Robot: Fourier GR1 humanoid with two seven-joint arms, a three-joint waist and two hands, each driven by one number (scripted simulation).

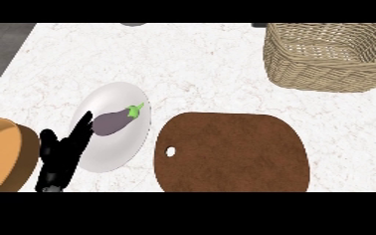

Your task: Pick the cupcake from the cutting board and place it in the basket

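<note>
Head view shows the desk (206, 59), then the basket (323, 55) far right of the fingers (77, 134), the bare cutting board (231, 152), the plate (110, 107) with an eggplant (114, 122); left hand (58, 159) relaxed, empty; no cupcake visible

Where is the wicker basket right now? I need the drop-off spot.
In the head view, the tan woven wicker basket sits at the counter's far right corner, beyond the round brown wooden cutting board.
</note>
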